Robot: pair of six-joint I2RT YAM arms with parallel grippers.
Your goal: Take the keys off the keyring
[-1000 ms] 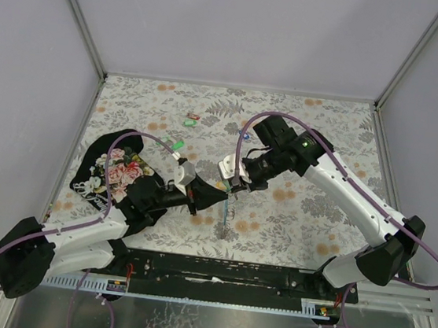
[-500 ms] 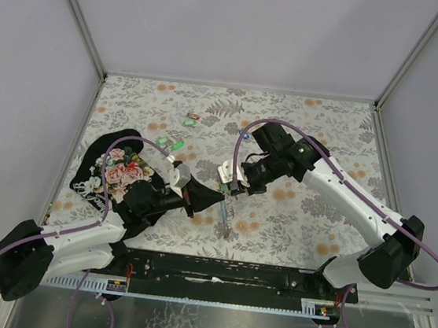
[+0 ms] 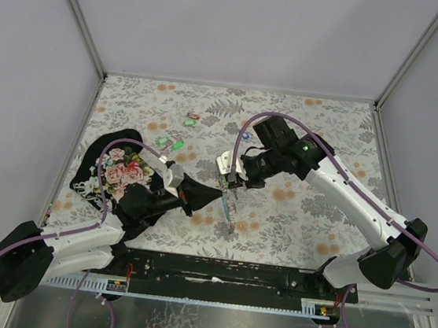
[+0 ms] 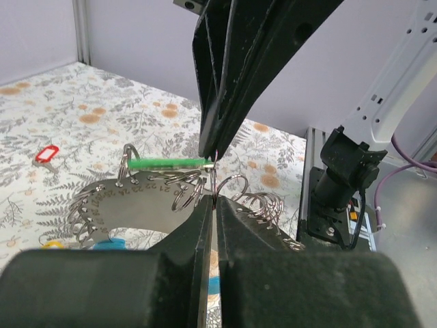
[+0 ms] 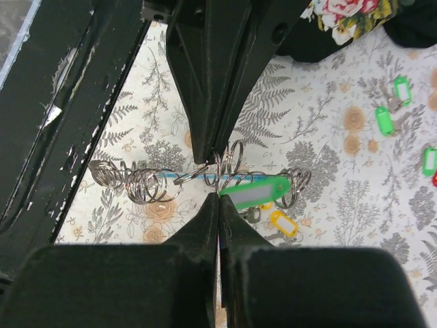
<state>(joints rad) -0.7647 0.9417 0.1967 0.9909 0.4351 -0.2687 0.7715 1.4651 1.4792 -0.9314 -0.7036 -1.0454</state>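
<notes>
Fingers point(image 4: 184, 266) of left gripper point(image 3: 221, 197) and right gripper point(image 3: 233, 183) are pressed together, pinching rings of the keyring point(image 4: 136, 198) over the desk point(image 3: 315, 222); one green key point(image 4: 167, 162) hangs on it. Small wire rings line its band.

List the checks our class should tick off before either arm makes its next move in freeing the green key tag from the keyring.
1. left gripper shut on the keyring: ok.
2. right gripper shut on the end of the green key tag: ok.
3. Green key tag free of its split ring: cannot tell.
4. loose tags lying apart from both grippers: ok.
5. black floral cloth apart from the keyring: ok.
</notes>
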